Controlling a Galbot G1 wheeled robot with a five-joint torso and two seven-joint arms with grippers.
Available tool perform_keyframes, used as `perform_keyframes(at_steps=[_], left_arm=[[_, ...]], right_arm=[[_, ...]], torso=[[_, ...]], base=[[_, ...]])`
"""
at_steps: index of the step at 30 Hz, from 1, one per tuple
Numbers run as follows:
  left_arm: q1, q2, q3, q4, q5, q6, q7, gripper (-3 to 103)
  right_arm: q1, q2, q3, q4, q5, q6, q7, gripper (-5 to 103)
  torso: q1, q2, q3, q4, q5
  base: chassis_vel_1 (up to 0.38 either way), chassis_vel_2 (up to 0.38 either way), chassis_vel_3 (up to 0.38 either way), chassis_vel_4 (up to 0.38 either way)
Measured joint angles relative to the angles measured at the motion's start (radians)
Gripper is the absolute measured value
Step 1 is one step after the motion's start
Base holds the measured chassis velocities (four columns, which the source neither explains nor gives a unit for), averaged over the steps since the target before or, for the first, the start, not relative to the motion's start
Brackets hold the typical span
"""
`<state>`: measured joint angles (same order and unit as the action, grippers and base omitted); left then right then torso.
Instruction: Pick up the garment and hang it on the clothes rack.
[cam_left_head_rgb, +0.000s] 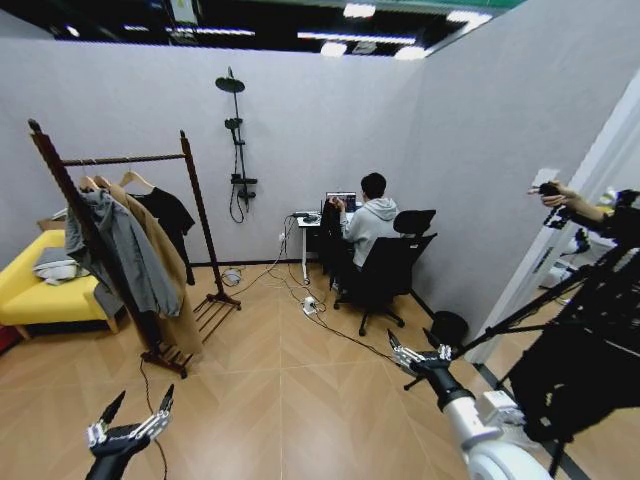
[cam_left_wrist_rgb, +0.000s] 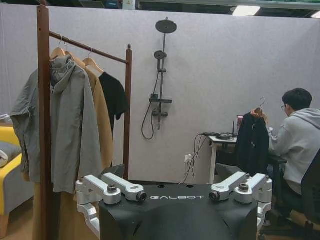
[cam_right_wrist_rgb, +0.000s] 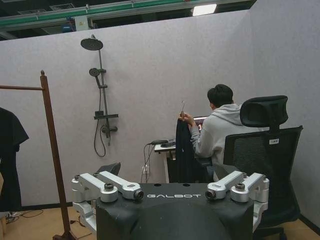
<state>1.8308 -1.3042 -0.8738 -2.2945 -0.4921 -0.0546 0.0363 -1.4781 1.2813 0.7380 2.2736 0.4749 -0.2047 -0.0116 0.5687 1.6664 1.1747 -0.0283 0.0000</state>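
Here the black coat (cam_left_wrist_rgb: 251, 142) hangs on a hanger held up by the person's hand (cam_right_wrist_rgb: 183, 116) beside the desk (cam_left_wrist_rgb: 220, 138), well away from the wooden rack (cam_left_head_rgb: 195, 205). Both the left gripper (cam_left_head_rgb: 133, 416) and the right gripper (cam_left_head_rgb: 420, 356) are open and empty; a good pickup probably means driving close and grasping near the hanger, not the loose cloth.

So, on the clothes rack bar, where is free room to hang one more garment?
The clothes rack bar is bare between the black T-shirt and the post nearer the shower. The other end is crowded: grey hooded jacket and tan coat hang packed together.
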Motion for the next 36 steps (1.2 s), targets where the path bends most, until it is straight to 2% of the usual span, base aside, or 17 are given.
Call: perform_keyframes(at_steps=[26, 36], left_arm=[[0.0, 0.0, 0.0, 0.0, 0.0, 0.0, 0.0, 100], [0.0, 0.0, 0.0, 0.0, 0.0, 0.0, 0.0, 100]], right_arm=[[-0.012, 0.02, -0.026, 0.002, -0.031, 0.015, -0.002, 100], [-0.015, 0.021, -0.021, -0.008, -0.036, 0.052, -0.03, 100]], torso=[[0.0, 0.0, 0.0, 0.0, 0.0], [0.0, 0.0, 0.0, 0.0, 0.0]], base=[[0.0, 0.0, 0.0, 0.0], [-0.011, 0.008, 0.013, -0.01]])
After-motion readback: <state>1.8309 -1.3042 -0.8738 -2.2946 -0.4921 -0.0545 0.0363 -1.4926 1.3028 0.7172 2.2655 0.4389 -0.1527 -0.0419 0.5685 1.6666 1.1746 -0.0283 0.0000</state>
